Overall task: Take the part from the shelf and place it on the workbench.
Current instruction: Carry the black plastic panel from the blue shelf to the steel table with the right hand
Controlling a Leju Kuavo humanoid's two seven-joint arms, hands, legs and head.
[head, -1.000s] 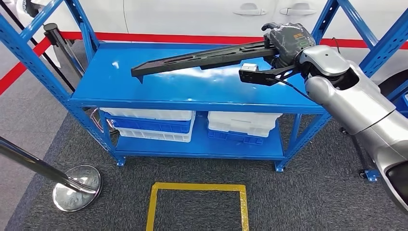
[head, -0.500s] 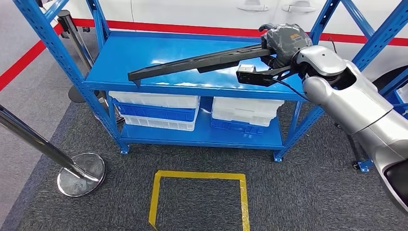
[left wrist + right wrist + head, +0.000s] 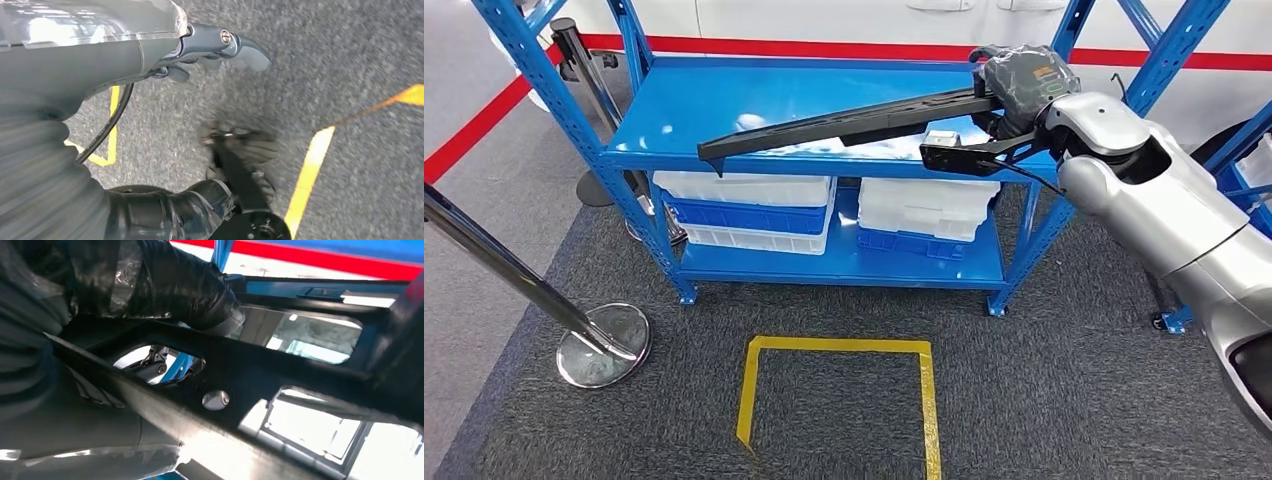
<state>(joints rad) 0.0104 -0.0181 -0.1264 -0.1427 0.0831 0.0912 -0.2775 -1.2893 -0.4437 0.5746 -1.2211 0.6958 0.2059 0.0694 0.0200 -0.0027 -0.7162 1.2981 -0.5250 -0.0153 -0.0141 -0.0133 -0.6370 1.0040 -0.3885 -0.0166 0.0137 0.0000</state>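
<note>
- I stand in a workshop or factory demo bay: a blue steel shelf [image 3: 824, 120] at twelve o'clock holds white and blue parts bins [image 3: 744, 215].
- Yellow floor tape [image 3: 834, 347] marks a spot in front of the shelf on grey carpet.
- A chrome barrier post [image 3: 602, 345] stands at nine o'clock.

Shelf [image 3: 814, 110] stands ahead of us, white car behind it. Right hand [image 3: 1022, 82] holds the part [image 3: 844, 125] over the top deck, part running out to the left, prob. clear of the surface. Lower deck: two stacks of bins [image 3: 744, 208], side by side. Floor marking [image 3: 836, 346] in front of shelf; stanchion base [image 3: 604, 344] to its left. Left hand [image 3: 210, 47] hangs over the floor.
</note>
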